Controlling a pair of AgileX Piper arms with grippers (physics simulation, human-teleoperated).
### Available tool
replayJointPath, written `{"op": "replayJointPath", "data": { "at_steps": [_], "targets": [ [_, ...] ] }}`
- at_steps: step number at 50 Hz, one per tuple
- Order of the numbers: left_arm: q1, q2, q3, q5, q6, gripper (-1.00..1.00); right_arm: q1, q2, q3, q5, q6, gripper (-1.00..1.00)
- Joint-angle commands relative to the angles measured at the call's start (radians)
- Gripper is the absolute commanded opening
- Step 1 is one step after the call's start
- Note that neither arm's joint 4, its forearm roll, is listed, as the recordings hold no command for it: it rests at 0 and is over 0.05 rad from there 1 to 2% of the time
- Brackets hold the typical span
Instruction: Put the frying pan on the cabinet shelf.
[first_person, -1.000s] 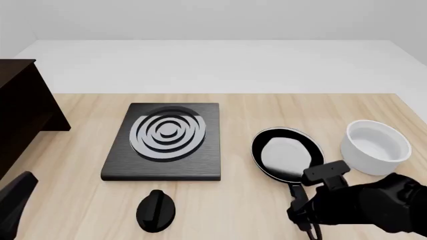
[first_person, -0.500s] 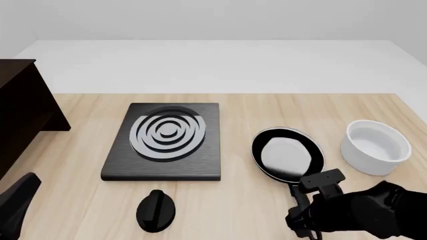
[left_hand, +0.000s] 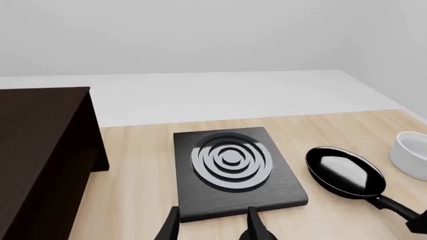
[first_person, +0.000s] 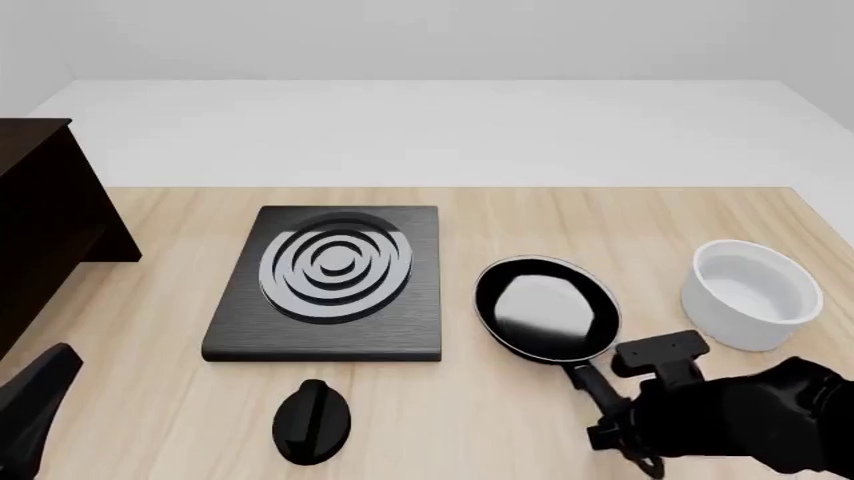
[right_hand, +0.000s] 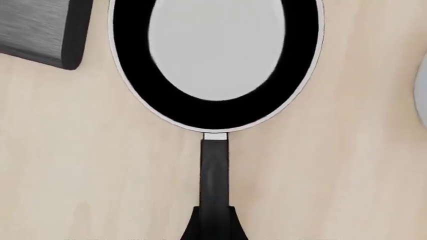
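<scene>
The frying pan (first_person: 545, 308) is black with a glossy pale inside and sits between the stove plate and the white bowl, its handle pointing toward me. My right gripper (first_person: 625, 425) is shut on the handle's end. In the right wrist view the fingers (right_hand: 230, 227) clasp the handle below the pan (right_hand: 217, 60). The pan also shows in the left wrist view (left_hand: 343, 170). The dark brown cabinet (first_person: 40, 220) stands at the far left and shows in the left wrist view (left_hand: 40, 150). My left gripper (left_hand: 213, 232) is open and empty, near the table's front left.
A black square stove plate (first_person: 334, 280) with grey rings lies mid-table, close to the pan's left. A small black knob (first_person: 311, 420) lies in front of it. A white bowl (first_person: 750, 293) stands right of the pan. Part of the left arm (first_person: 34, 400) shows at the lower left corner.
The pan has shifted left, toward the stove plate, with its handle in my right gripper. The right arm has moved slightly right. The left arm has barely moved.
</scene>
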Motion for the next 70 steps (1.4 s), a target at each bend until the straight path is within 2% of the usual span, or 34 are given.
{"op": "replayJointPath", "data": {
  "at_steps": [1, 4, 5, 7, 18, 21, 26, 29, 30, 31, 33, 40, 42, 44, 46, 49, 60, 64, 66, 70],
  "targets": [
    [-0.002, 0.001, -0.004, 0.003, 0.002, 1.0, -0.029, -0.067, -0.064, 0.059, -0.034, -1.0],
    [-0.003, 0.002, -0.008, 0.004, 0.002, 1.0, -0.042, -0.093, -0.091, 0.077, -0.07, -1.0],
    [-0.003, 0.003, -0.012, 0.007, 0.002, 1.0, -0.046, -0.099, -0.097, 0.08, -0.063, -1.0],
    [-0.004, -0.001, -0.007, 0.005, 0.003, 1.0, -0.071, -0.116, -0.116, 0.09, -0.097, -1.0],
    [-0.005, -0.006, -0.003, 0.0, 0.005, 1.0, -0.104, -0.151, -0.159, 0.088, -0.122, -1.0],
    [-0.007, -0.013, 0.002, 0.002, 0.007, 1.0, -0.114, -0.176, -0.214, 0.119, -0.152, -1.0],
    [-0.011, -0.012, 0.0, 0.005, 0.006, 1.0, -0.1, -0.186, -0.271, 0.149, -0.15, -1.0],
    [-0.01, -0.012, -0.002, 0.006, 0.005, 1.0, -0.101, -0.188, -0.285, 0.147, -0.173, -1.0],
    [-0.009, -0.012, -0.001, 0.005, 0.005, 1.0, -0.108, -0.18, -0.283, 0.148, -0.207, -1.0],
    [-0.01, -0.012, -0.001, 0.005, 0.005, 1.0, -0.105, -0.18, -0.285, 0.148, -0.216, -1.0],
    [-0.012, -0.013, 0.0, 0.007, 0.004, 1.0, -0.097, -0.181, -0.299, 0.143, -0.192, -1.0],
    [-0.018, -0.012, -0.006, 0.011, 0.003, 1.0, -0.086, -0.183, -0.362, 0.149, -0.216, -1.0],
    [-0.018, -0.01, -0.009, 0.012, -0.003, 1.0, -0.094, -0.193, -0.373, 0.145, -0.245, -1.0],
    [-0.02, -0.008, -0.012, 0.013, -0.014, 1.0, -0.092, -0.191, -0.391, 0.149, -0.245, -1.0],
    [-0.022, -0.008, -0.014, 0.015, -0.012, 1.0, -0.103, -0.196, -0.389, 0.138, -0.294, -1.0],
    [-0.026, -0.008, -0.017, 0.018, -0.014, 1.0, -0.08, -0.192, -0.407, 0.134, -0.269, -1.0],
    [-0.03, -0.003, -0.022, 0.017, -0.023, 1.0, -0.018, -0.181, -0.445, 0.097, -0.261, -1.0],
    [-0.034, 0.0, -0.037, 0.028, -0.049, 1.0, 0.006, -0.16, -0.457, 0.088, -0.28, -1.0],
    [-0.038, 0.0, -0.042, 0.029, -0.06, 1.0, 0.016, -0.155, -0.471, 0.076, -0.252, -1.0],
    [-0.043, 0.001, -0.045, 0.026, -0.081, 1.0, 0.039, -0.136, -0.502, 0.064, -0.247, -1.0]
  ]
}}
